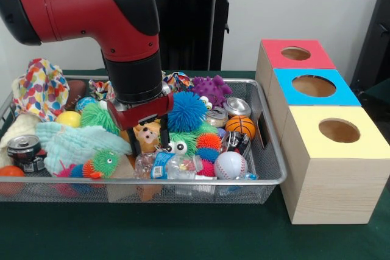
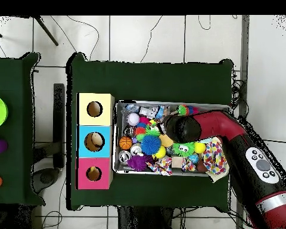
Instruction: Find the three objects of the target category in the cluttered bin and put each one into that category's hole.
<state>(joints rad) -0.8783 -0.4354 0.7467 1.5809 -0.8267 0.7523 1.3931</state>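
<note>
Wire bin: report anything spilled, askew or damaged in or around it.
Nothing has spilled: every toy sits inside the wire bin. The only damage I can see is a dented soda can at one end. The three-hole box stands straight beside the bin. The tool is down among the toys.

End effector low among bin toys

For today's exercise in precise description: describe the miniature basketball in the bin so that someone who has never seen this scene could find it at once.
Start at the wire mesh bin beside the row of three wooden boxes. Go to the bin's end nearest those boxes. There the miniature basketball sits just behind the white baseball; it alone is orange with black seam lines.
</note>
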